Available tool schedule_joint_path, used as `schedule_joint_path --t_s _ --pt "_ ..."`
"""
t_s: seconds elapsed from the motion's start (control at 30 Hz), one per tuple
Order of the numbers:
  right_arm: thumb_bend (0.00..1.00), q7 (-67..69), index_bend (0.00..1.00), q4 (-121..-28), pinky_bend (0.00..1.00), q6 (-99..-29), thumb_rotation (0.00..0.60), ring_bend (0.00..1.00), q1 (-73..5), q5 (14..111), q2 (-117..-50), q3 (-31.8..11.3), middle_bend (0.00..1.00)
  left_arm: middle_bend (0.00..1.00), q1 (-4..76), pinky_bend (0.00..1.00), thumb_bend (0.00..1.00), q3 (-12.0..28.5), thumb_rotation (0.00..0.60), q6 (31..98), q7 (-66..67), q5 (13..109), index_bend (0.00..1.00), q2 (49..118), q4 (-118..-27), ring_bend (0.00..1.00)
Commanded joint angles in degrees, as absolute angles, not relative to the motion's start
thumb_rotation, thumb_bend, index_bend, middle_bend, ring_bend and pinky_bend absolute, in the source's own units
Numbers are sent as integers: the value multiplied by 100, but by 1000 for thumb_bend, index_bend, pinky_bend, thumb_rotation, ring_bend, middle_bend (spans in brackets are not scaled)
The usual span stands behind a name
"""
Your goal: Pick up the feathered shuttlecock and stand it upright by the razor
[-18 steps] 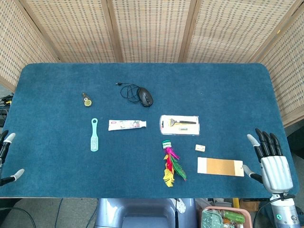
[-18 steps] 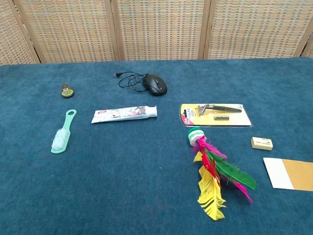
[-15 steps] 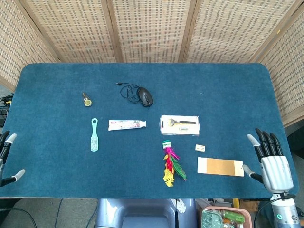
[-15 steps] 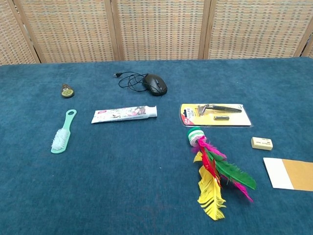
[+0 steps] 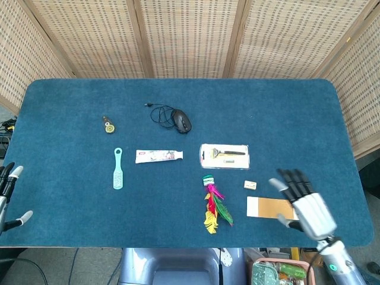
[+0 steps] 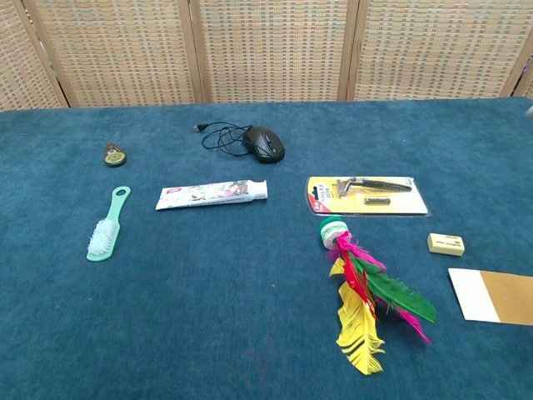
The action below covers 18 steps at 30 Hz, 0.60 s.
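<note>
The feathered shuttlecock [image 5: 212,200] [image 6: 362,287] lies flat on the blue table, green base toward the razor, pink, green and yellow feathers toward the front edge. The razor [image 5: 224,155] [image 6: 366,192] lies in its blister pack just behind it. My right hand [image 5: 306,203] hovers open with fingers spread over the right end of the card, to the right of the shuttlecock; it is blurred. My left hand [image 5: 8,196] shows at the left edge of the head view, open and off the table. Neither hand shows in the chest view.
A brown and white card [image 5: 275,208] [image 6: 491,296] and a small eraser [image 5: 249,184] [image 6: 445,243] lie right of the shuttlecock. A toothpaste tube [image 5: 158,156], teal brush [image 5: 118,168], mouse with cable [image 5: 181,120] and a small round tool [image 5: 108,125] lie further left and back.
My right hand has moved left from the table's right front corner, now over the card. The left hand shifted slightly. The objects have not moved.
</note>
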State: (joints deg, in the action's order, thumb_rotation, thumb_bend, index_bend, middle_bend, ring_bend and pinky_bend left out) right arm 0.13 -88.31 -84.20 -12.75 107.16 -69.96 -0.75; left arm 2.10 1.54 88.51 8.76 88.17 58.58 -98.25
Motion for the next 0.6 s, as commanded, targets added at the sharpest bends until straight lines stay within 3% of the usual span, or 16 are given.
schedule_joint_path --t_s 0.03,0.13,0.33,0.6 --pt "0 552 247 -8181 0 -7905 600 0 -1925 11307 -7350 119 0 0 234 0 0 190 600 8799 926 8728 0 5880 -9842 0" --pt "25 722 302 -7793 0 -7721 600 0 -2266 11575 -7617 158 0 0 255 0 0 200 600 8744 967 8669 0 5897 -9851 0" --pt "197 864 358 -7088 0 -7531 600 0 -2733 11787 -8211 151 39 0 298 0 0 230 600 8657 1078 8561 0 5935 -9862 0" --pt "232 882 364 -6493 7 -7452 600 0 -3055 11771 -8797 172 47 0 314 0 0 251 600 8620 1094 8478 0 5943 -9850 0"
